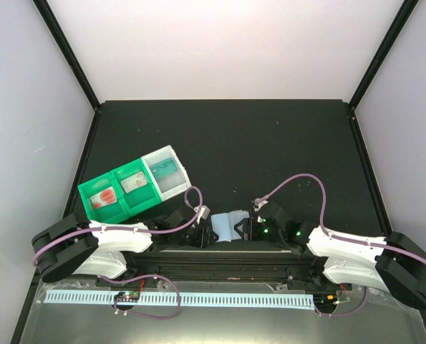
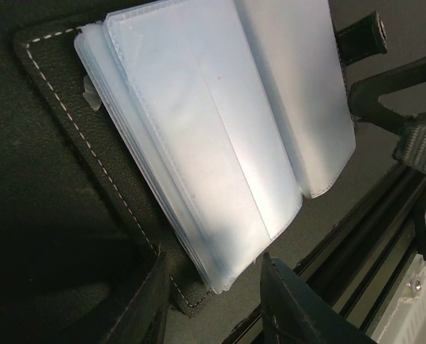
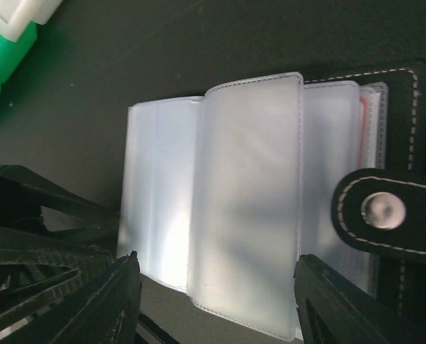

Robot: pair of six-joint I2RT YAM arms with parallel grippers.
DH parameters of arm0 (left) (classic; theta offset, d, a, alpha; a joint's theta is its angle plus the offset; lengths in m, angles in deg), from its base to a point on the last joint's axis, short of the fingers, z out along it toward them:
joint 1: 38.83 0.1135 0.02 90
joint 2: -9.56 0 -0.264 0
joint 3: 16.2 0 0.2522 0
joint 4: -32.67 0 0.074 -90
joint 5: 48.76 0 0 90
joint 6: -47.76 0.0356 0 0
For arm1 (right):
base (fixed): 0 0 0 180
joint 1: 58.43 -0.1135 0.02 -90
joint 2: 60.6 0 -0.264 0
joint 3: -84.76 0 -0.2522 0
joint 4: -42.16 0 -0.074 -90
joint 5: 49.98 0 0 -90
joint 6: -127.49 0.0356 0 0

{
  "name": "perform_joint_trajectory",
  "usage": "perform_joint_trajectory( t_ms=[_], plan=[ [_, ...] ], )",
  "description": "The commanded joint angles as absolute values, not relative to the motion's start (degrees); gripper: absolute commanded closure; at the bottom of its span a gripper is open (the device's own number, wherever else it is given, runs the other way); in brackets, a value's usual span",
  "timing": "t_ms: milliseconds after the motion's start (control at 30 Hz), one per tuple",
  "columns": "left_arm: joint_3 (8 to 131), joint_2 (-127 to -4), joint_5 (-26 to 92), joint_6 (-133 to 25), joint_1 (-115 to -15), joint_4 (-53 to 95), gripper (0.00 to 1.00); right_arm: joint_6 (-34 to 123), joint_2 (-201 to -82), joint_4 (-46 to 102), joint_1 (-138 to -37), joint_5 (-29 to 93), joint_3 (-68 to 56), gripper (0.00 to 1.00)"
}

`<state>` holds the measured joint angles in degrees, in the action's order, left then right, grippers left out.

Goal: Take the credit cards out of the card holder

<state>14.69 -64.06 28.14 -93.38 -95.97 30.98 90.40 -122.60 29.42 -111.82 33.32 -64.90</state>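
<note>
The card holder (image 1: 230, 226) lies open on the mat near the front edge, with pale-blue translucent sleeves (image 2: 220, 136) in a black stitched cover (image 2: 69, 122). My left gripper (image 1: 210, 233) is at its left end, open, with the holder's lower corner between the jaws (image 2: 213, 261). My right gripper (image 1: 248, 229) is at its right end, open wide over the sleeves (image 3: 216, 259). A thin reddish card edge (image 3: 362, 115) shows inside the rightmost sleeves. A teal card (image 1: 167, 170) lies in the white bin. A whitish card with red print (image 1: 105, 196) lies in the green tray.
The green two-compartment tray (image 1: 91, 188) and the white bin (image 1: 175, 188) stand left of centre, just behind my left arm. The holder's black snap strap (image 3: 383, 211) lies over its right side. A metal rail (image 1: 213, 258) runs along the front edge.
</note>
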Motion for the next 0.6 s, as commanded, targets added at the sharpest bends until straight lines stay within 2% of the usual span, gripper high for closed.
perform_joint_trajectory(
  t_ms=[0,300,567],
  plan=[
    [14.93,-64.27,27.35,-94.21,-97.12,32.05,0.63,90.53,-120.32,32.53,-112.13,31.96,-65.54,0.41],
    [15.07,-64.75,27.56,-94.71,-97.86,33.12,0.63,91.65,-116.51,36.46,-112.13,28.75,-66.41,0.41],
    [13.87,-61.38,28.62,-94.92,-98.06,31.65,0.63,93.28,-119.92,41.57,-112.14,24.58,-66.04,0.42]
  ],
)
